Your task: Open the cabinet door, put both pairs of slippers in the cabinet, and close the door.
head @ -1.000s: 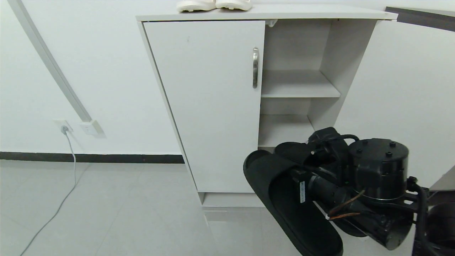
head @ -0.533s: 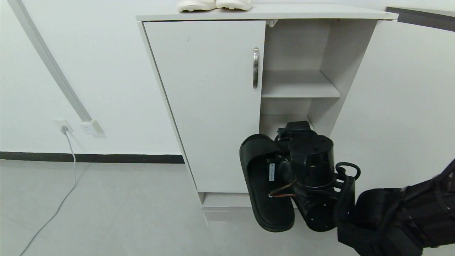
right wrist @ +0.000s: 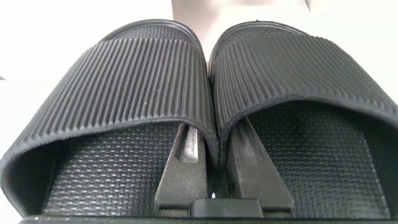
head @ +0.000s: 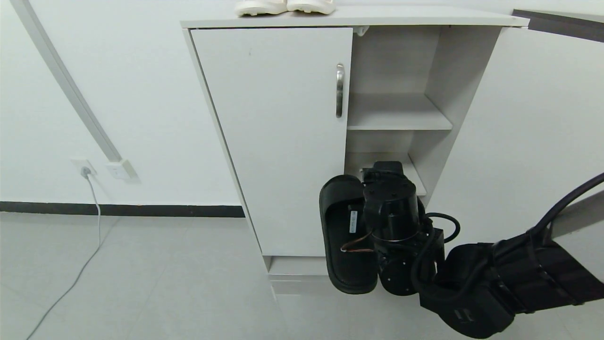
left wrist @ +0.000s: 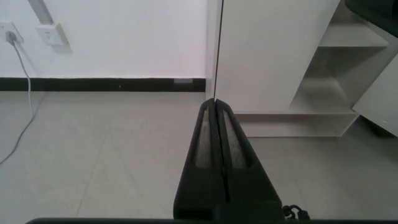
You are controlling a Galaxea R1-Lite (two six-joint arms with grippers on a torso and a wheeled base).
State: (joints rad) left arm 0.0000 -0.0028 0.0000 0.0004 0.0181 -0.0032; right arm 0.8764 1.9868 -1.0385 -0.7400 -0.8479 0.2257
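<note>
A pair of black slippers (head: 347, 231) hangs toes-up in front of the white cabinet (head: 354, 21), just before its lower shelf (head: 417, 182). My right gripper (right wrist: 217, 168) is shut on the black slippers (right wrist: 143, 81), pinching their two inner sides together. The cabinet's left door (head: 273, 141) with its metal handle (head: 339, 89) is closed. Its right door (head: 528, 132) stands swung open. A pair of white slippers (head: 285, 6) sits on the cabinet top. My left gripper (left wrist: 216, 106) is shut on nothing, low over the floor, facing the cabinet base.
An upper shelf (head: 396, 113) inside the cabinet is bare. A wall socket with a grey cable (head: 85, 171) is at the left, under a slanted conduit (head: 66, 80). Grey tiled floor (head: 141, 274) lies open left of the cabinet.
My right arm carried the black slippers up and left toward the open compartment, and they turned from slanted to nearly upright. The cabinet and the white slippers stayed put.
</note>
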